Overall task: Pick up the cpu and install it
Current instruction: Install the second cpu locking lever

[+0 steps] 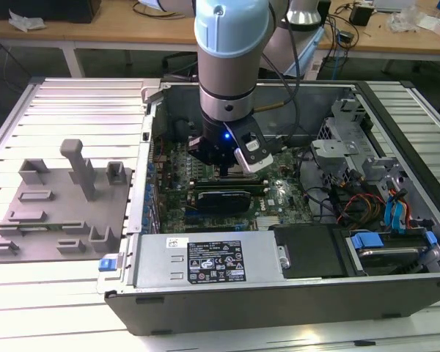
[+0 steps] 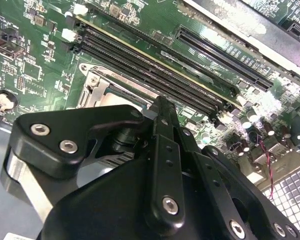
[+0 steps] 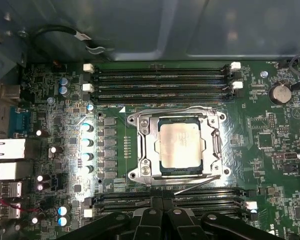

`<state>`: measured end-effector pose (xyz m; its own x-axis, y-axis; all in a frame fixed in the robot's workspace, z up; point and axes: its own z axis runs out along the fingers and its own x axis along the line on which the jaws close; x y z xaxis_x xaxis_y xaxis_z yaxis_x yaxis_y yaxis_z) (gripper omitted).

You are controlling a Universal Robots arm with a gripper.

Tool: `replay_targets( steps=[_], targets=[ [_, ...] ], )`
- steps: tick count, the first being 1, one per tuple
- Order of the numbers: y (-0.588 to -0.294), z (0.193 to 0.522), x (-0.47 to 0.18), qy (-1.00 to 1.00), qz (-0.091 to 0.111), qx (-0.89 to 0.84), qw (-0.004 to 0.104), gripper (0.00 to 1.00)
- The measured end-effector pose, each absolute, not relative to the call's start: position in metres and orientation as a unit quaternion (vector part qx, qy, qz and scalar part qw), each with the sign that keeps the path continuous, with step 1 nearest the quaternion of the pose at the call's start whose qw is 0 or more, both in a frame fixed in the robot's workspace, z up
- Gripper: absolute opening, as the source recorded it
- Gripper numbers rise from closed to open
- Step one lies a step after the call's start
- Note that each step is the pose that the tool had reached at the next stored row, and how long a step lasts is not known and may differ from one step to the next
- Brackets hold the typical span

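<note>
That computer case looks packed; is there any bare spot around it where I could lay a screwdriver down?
Yes: the ribbed white table in front of the grey peg plate, and behind that plate. Inside the case it is crowded: the arm hangs over the green board, with cables beside it.

Even overhead room light is washing the pale slatted table (image 1: 59, 293), and nothing there is throwing a hard shadow. A small blue lamp is glowing on the arm's wrist (image 1: 225, 136). The inside of the computer case (image 1: 205, 293) is sitting darker, shaded by the arm. In the first wrist view a light near the camera is glaring off the cpu (image 3: 181, 145) and the metal socket frame (image 3: 140, 145), and the capacitor tops are blooming white. In the second wrist view the black gripper (image 2: 160, 150) is looming close and soft, while the motherboard (image 2: 40, 50) is flaring white toward one edge.
</note>
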<state>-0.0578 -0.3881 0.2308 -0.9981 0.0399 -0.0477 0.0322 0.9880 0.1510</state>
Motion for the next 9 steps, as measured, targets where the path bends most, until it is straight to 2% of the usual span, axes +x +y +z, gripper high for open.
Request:
replay_targets(
  steps=[9],
  targets=[
    [-0.3880,0.2291,-0.0627,0.997,0.075,0.018,0.029,0.11]
  ],
)
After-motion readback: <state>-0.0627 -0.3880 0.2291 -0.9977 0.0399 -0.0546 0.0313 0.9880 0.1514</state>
